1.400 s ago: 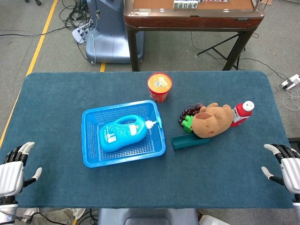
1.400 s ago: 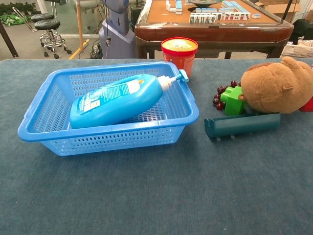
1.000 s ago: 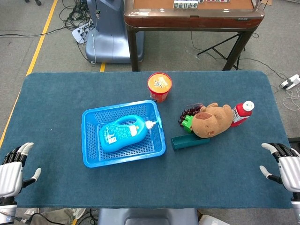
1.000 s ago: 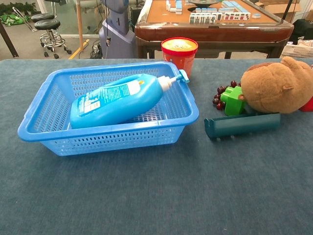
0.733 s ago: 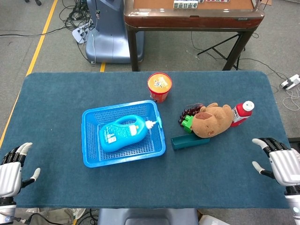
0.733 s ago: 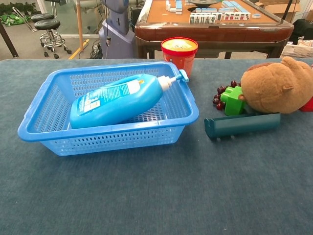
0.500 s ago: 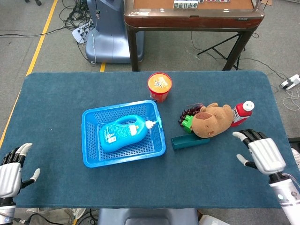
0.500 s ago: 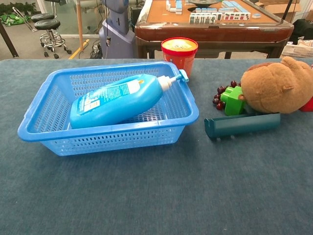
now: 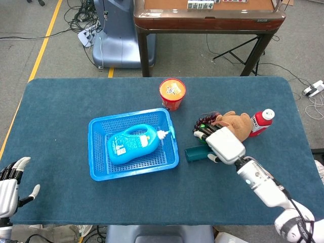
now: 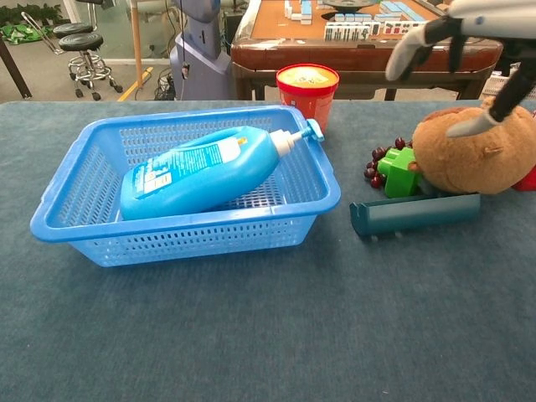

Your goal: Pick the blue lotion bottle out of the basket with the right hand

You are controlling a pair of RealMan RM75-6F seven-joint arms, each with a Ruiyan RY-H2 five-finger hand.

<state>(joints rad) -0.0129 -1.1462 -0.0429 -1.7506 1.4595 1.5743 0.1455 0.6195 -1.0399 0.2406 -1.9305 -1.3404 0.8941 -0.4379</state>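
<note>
Since the earlier frames the right hand [image 9: 223, 144] has moved from the tabletop's [image 9: 61, 101] right edge inward, and now hovers over the plush toy [image 10: 477, 155]. L to R: the left hand [image 9: 7, 185] stays at the near left corner, fingers apart, holding nothing. The blue lotion bottle [image 9: 130, 144] lies on its side in the basket [image 9: 96, 172], pump [image 10: 295, 136] resting at the right rim. Behind the basket stands a red cup [image 9: 172, 93]. The right hand has fingers spread, empty, well apart from the bottle. A red bottle [image 9: 261, 122] lies just right of the toy.
</note>
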